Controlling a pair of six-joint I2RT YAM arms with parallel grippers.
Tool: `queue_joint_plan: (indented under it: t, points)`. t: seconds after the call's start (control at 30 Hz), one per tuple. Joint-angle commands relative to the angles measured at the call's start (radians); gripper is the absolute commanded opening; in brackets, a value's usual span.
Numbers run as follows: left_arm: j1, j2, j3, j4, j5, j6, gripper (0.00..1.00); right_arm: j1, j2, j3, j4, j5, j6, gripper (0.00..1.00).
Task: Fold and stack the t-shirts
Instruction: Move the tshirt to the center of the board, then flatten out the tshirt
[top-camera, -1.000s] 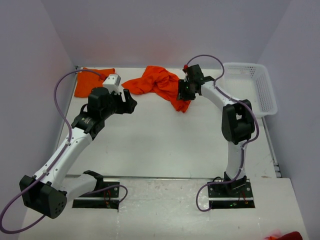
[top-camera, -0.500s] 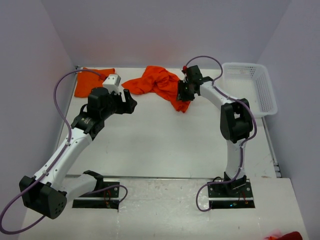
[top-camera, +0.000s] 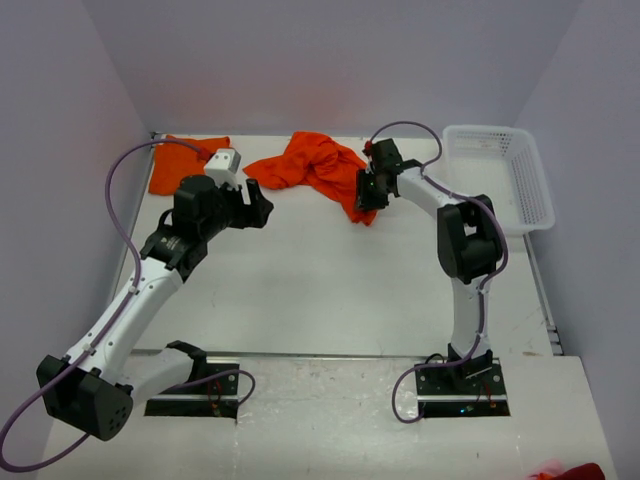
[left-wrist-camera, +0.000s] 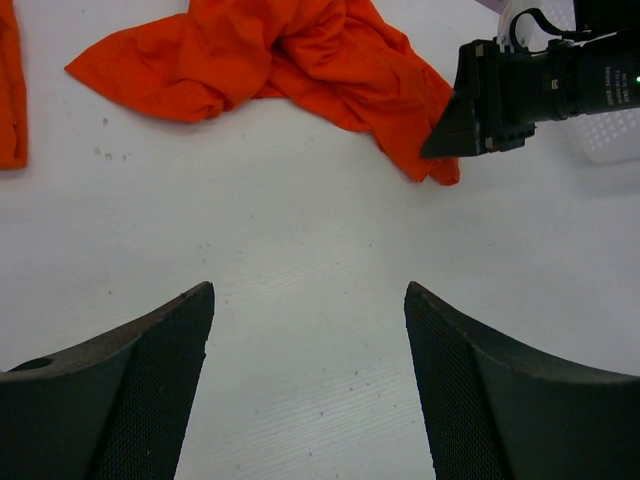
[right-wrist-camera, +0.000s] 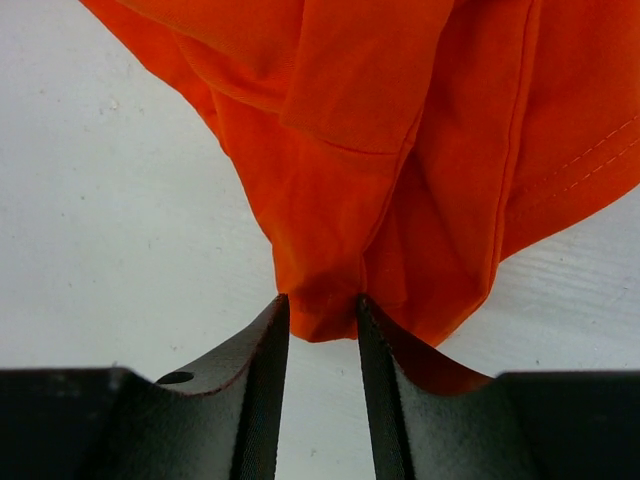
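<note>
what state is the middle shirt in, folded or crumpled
Crumpled: the middle shirt lies bunched in uneven creases, with no flat folded edges.

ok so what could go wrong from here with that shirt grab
The right gripper is closing on only the bunched tip of the crumpled t-shirt, which may slip out on lifting.
That tip looks several layers thick, so the shirt may rise as a wad.
The left gripper hangs open over the table, steadying nothing.
</note>
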Motion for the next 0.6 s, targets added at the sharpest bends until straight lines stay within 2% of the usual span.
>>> queue_joint_plan:
  t: [0.0, 0.27, 0.33, 0.4, 0.57]
  points:
    - [-0.004, -0.024, 0.025, 0.001, 0.001, 0.021, 0.78, 0.006, 0.011, 0.010, 0.022, -0.015, 0.008, 0.34]
    - [-0.004, -0.023, 0.025, -0.002, 0.004, 0.025, 0.79, 0.006, 0.011, 0.011, 0.023, -0.001, 0.010, 0.37]
    - [-0.004, -0.023, 0.024, -0.002, 0.004, 0.025, 0.79, 0.005, 0.014, 0.014, 0.023, -0.003, 0.007, 0.23]
    - [-0.004, -0.026, 0.024, -0.004, 0.002, 0.026, 0.79, 0.005, 0.019, 0.017, 0.020, -0.003, 0.008, 0.00]
    - [-0.004, -0.027, 0.010, -0.004, -0.010, 0.031, 0.79, 0.008, -0.015, 0.029, 0.024, 0.016, 0.000, 0.00]
